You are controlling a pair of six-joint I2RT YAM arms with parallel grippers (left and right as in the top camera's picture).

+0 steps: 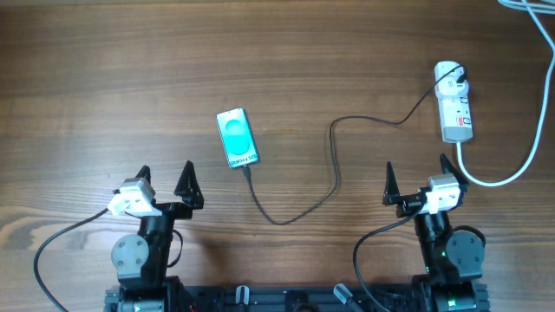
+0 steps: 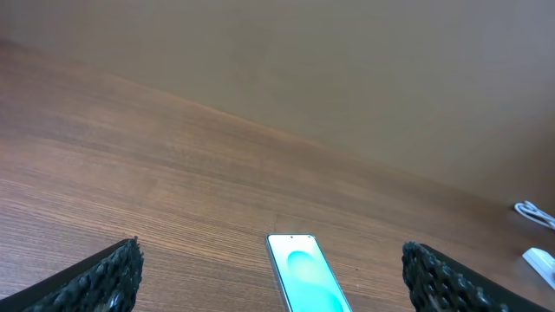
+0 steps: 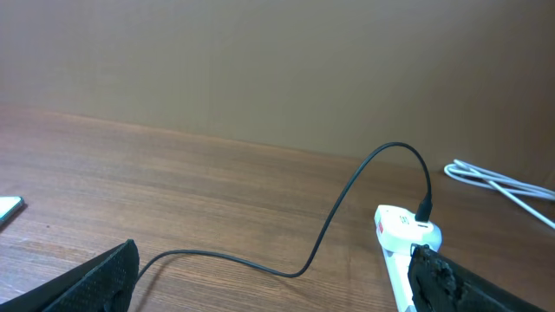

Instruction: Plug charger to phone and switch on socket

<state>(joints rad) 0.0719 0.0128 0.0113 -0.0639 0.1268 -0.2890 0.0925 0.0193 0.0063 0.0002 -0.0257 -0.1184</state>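
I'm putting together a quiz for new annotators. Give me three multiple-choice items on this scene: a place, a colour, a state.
1. Where does the socket lie in the overhead view? A) right of the phone, near the far edge B) between the arm bases C) near-left corner
2. What colour is the phone's screen? A) red B) teal C) black
3. How do the left gripper and right gripper stand? A) both open B) both shut C) only left open
1 A: it sits at the picture's upper right. 2 B: the screen glows teal. 3 A: both pairs of fingers are spread wide.
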